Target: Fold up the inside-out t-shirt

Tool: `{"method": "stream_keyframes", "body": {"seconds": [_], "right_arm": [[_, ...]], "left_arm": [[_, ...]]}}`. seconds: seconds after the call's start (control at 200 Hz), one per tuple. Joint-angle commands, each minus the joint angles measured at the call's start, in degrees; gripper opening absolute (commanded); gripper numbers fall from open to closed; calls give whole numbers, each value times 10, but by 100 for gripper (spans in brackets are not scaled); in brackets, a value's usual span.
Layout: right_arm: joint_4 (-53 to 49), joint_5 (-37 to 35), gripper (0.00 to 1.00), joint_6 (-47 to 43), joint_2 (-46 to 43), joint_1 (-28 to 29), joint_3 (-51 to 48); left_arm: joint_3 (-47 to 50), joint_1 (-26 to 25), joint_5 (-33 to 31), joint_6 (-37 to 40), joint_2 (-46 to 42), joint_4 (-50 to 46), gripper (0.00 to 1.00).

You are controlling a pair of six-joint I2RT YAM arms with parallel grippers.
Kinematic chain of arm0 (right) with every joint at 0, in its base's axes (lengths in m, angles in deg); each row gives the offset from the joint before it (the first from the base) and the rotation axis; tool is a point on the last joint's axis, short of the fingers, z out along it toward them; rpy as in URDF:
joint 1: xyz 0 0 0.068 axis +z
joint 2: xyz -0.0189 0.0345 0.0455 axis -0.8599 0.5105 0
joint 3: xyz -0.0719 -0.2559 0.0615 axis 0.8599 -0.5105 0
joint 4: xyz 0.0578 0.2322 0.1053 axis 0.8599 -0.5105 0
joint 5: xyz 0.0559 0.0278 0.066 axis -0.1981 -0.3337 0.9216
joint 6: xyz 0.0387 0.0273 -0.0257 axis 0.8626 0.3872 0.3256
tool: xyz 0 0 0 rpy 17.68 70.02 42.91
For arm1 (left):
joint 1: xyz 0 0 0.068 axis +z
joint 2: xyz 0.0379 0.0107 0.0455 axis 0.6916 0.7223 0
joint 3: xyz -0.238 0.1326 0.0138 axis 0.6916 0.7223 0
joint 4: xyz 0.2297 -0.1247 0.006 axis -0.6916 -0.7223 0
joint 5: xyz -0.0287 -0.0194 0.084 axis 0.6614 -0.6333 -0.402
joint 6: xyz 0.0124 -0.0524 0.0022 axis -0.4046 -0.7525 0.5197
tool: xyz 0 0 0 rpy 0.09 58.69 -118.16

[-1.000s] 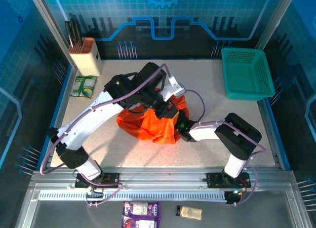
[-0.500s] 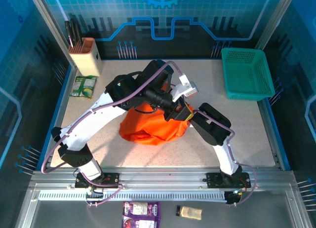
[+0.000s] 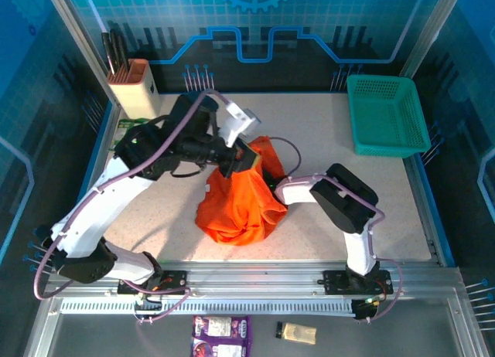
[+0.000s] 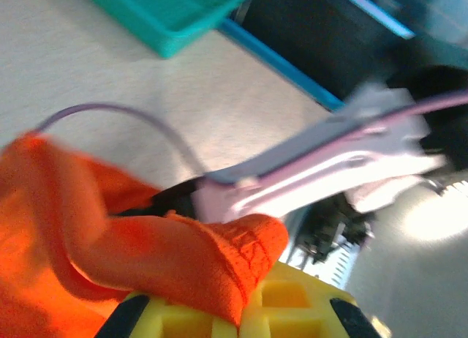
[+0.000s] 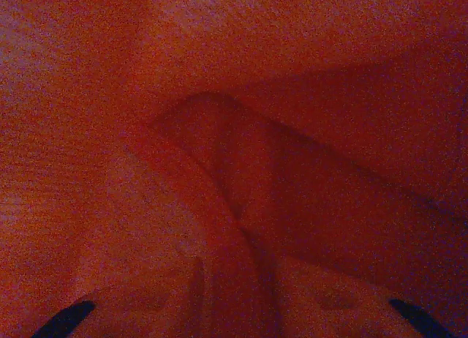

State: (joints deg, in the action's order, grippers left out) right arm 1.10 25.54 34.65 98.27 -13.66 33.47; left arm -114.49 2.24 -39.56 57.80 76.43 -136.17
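The inside-out t-shirt (image 3: 236,206) is a bright orange bunch in the middle of the table, and its top is pulled up off the surface. My left gripper (image 3: 246,158) is shut on that raised edge. In the left wrist view a hemmed fold of the shirt (image 4: 110,257) is pinched between the yellow fingers (image 4: 292,309) of my left gripper (image 4: 245,316). My right forearm (image 3: 298,191) reaches left into the shirt, and its fingers are buried in the cloth. In the right wrist view dim orange cloth (image 5: 292,133) surrounds my right gripper (image 5: 238,301), which is closing on a fold running down between its fingers.
A teal mesh basket (image 3: 387,113) stands at the back right, also seen in the left wrist view (image 4: 168,9). A knife block (image 3: 135,86) and a green packet (image 3: 128,129) sit at the back left. A purple packet and a small jar lie on the near ledge.
My left gripper has drawn back to the left with the shirt's edge, stretching the cloth upward. My right wrist moved down into the shirt and its jaws went from about half open to about a third open.
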Motion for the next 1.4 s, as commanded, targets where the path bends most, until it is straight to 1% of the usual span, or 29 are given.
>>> {"method": "stream_keyframes", "body": {"seconds": [0.0,0.075,0.135,0.25,0.35,0.415,0.45,0.575,0.71,0.85,1.046,1.166,1.226,1.296,1.396], "right_arm": [[-115,-25,17,24,-48,-21,-53],[-132,-29,7,26,-96,-29,-71],[-149,-30,0,26,-136,-32,-89],[-188,-24,0,19,-216,-35,-93],[-219,-3,0,16,-278,-35,-81],[-238,9,0,14,-316,-34,-78],[-247,15,0,13,-338,-34,-56],[-268,33,0,11,-399,-34,-23],[-266,41,0,6,-451,-34,8],[-276,4,0,-20,-491,-34,48],[-259,-66,0,-60,-553,-40,65],[-272,-119,0,-75,-594,-48,66],[-295,-150,0,-80,-615,-57,66],[-328,-184,0,-74,-637,-78,62],[-380,-202,0,-45,-661,-124,45]], "left_arm": [[60,59,-41,-41,-24,38,0],[101,102,-56,-48,-27,47,0],[141,138,-58,-55,-24,63,0],[219,200,-44,-77,-9,121,0],[266,240,-14,-93,28,174,0],[286,256,2,-102,60,205,0],[293,261,11,-105,77,219,0],[312,270,29,-120,138,267,0],[323,280,27,-127,195,301,0],[352,301,38,-142,229,340,0],[405,350,46,-164,235,386,0],[438,401,48,-181,219,411,0],[453,431,56,-193,207,426,0],[469,465,60,-206,193,439,0],[486,509,58,-222,169,451,0]]}}
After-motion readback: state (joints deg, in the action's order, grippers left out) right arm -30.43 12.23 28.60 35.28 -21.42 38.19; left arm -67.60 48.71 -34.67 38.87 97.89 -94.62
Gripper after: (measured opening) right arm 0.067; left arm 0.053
